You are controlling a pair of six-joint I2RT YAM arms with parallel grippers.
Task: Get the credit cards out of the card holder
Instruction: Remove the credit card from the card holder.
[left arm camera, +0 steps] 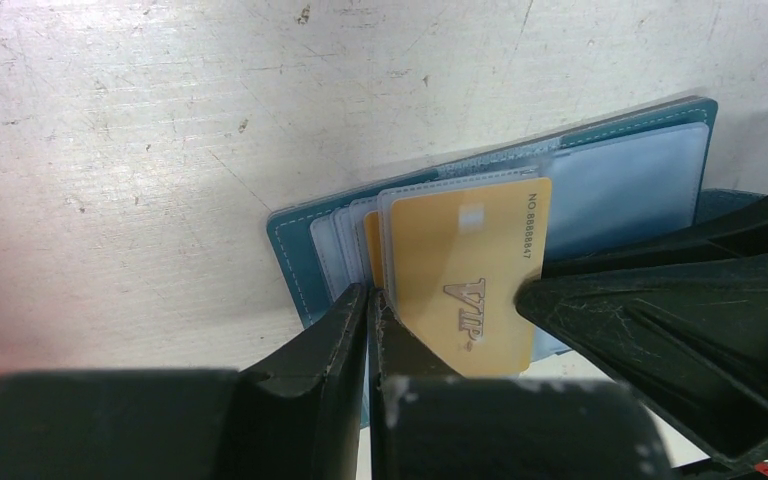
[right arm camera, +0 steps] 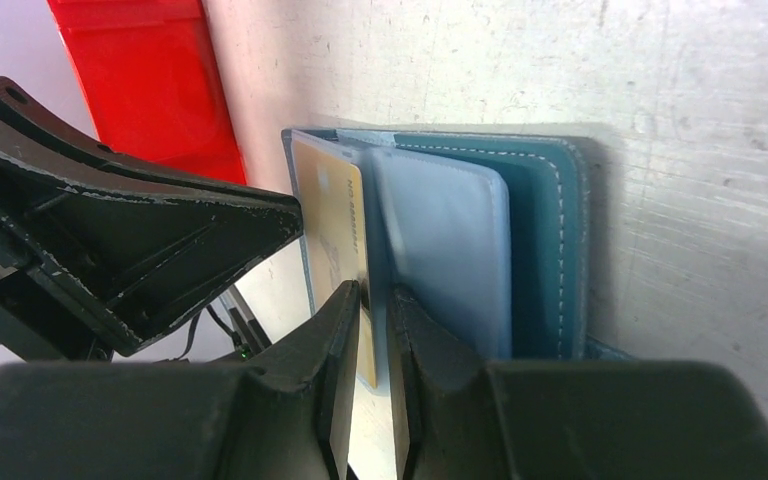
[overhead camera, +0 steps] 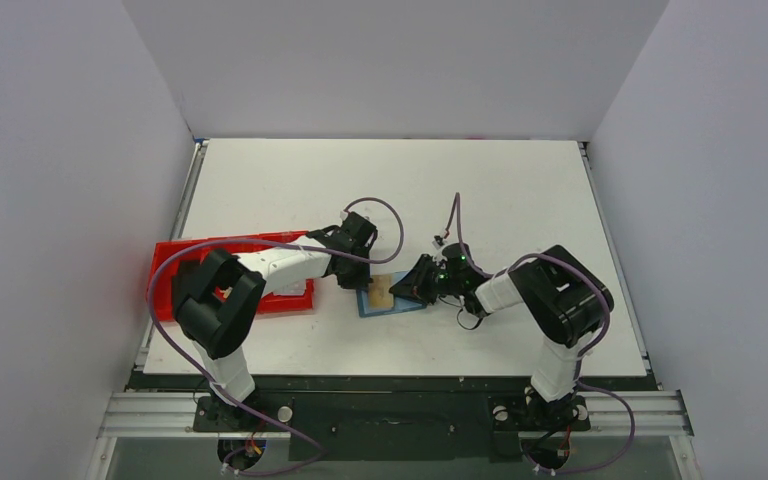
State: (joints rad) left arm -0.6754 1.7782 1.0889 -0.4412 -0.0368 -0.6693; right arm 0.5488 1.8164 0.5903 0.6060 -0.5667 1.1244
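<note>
One view, left wrist, shows VIP on gold card.

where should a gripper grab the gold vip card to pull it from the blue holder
Pinch the gold VIP card across its flat faces at the uncovered edge facing the right gripper. It is thin and sits among the clear sleeves of the blue card holder; likely only that edge is free.

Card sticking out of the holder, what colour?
The card is gold with VIP lettering; the left wrist view shows it best.
</note>
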